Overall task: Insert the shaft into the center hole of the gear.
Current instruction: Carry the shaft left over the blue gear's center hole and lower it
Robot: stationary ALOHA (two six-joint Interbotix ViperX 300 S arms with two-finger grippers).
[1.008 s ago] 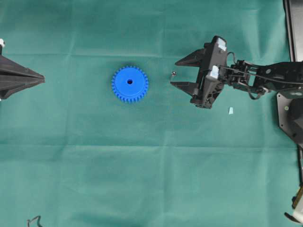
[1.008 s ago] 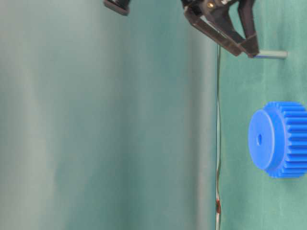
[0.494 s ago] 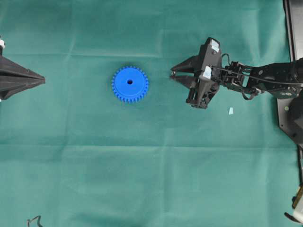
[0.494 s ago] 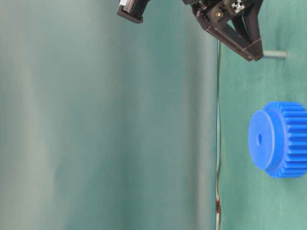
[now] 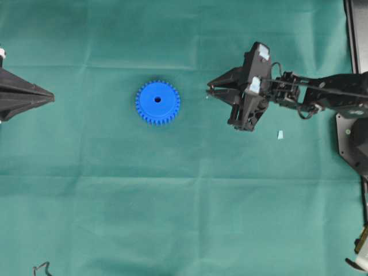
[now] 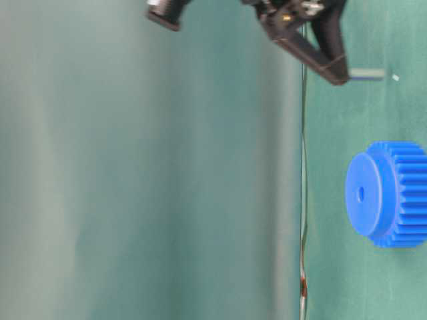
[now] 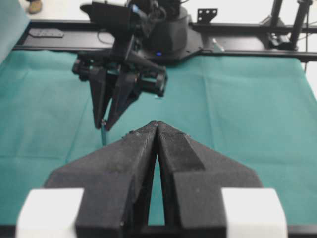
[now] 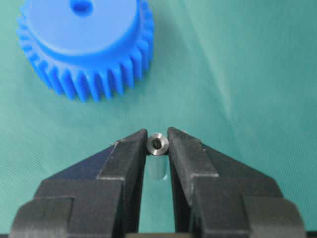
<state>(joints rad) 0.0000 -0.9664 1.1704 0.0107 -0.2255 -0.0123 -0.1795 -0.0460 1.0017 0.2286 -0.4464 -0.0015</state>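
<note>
A: Where is the shaft [image 8: 158,144] right now?

B: Between the tips of the right pincer [image 8: 157,144]. The wrist view shows its round silver end, with a dark dimple in the middle, squeezed by the two black fingers [image 8: 130,153], one on each side.

A: Is it off the green cloth [image 5: 184,218]?

B: In the side view the grey pin [image 6: 366,74] sticks out from the fingertips toward the cloth, and its far end seems to stand just clear of the fabric, though I cannot say so for sure.

A: And the gear [image 5: 157,102]?

B: It lies flat on the bench, blue, teeth all round, with the center hole [image 5: 157,99] facing up and uncovered. Nothing touches it. From above, the right pincer [image 5: 209,91] is to its right, apart from it, fingertips pointing toward it.

A: What about the left pincer [image 5: 52,98]?

B: At the left edge of the bench, well away from the gear. Its own camera shows the two black fingers [image 7: 129,163] pressed together at the tips with nothing between them.

A: Anything else on the cloth?

B: A small pale blue scrap [image 5: 280,134] lies near the right arm, below its wrist in the top view.
</note>
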